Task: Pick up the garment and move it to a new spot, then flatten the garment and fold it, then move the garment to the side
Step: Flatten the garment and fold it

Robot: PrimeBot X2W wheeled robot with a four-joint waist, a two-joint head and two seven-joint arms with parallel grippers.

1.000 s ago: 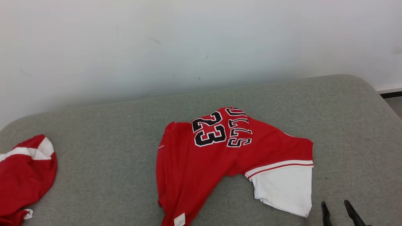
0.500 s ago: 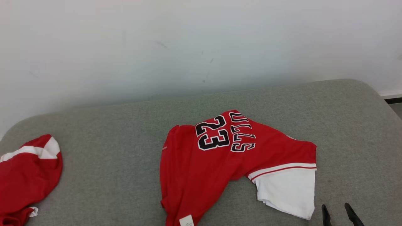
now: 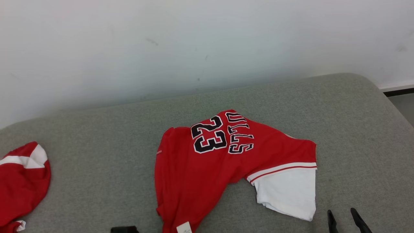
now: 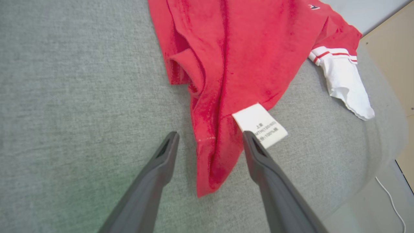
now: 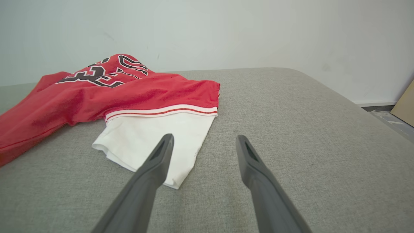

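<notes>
A: What's closest to the robot?
B: The left gripper [image 4: 210, 135], its two fingers spread wide above the grey cushion [image 4: 64, 97]. The near corner of the red shirt [image 4: 233, 58] lies in the gap between them, not pinched. Whether either finger touches the cloth, I cannot tell.
A: Anything on that corner?
B: A white label [image 4: 260, 124], face up, just beside the tip of one finger.
A: And the other arm?
B: The right gripper [image 5: 204, 137] is spread wide too and holds nothing. It hovers low over the cushion, pointing at the shirt's white sleeve [image 5: 155, 139], whose near edge lies just by one fingertip.
A: How does the shirt lie?
B: Crumpled, in the middle of the cushion. From the head camera, the red body runs from the label at the near edge up to a raised hump further back, where a black 23 and black lettering show. The white sleeve, below a red-and-white striped band, spreads toward the robot's right.
A: Anything else on the cushion?
B: A second red cloth [image 3: 22, 181] with a white stripe, well apart, at the left edge of the head view.
A: And behind?
B: A pale wall [image 3: 194, 38] along the cushion's back edge, with a few faint marks. Past the cushion's rounded right corner, a strip of floor [image 3: 403, 106].
</notes>
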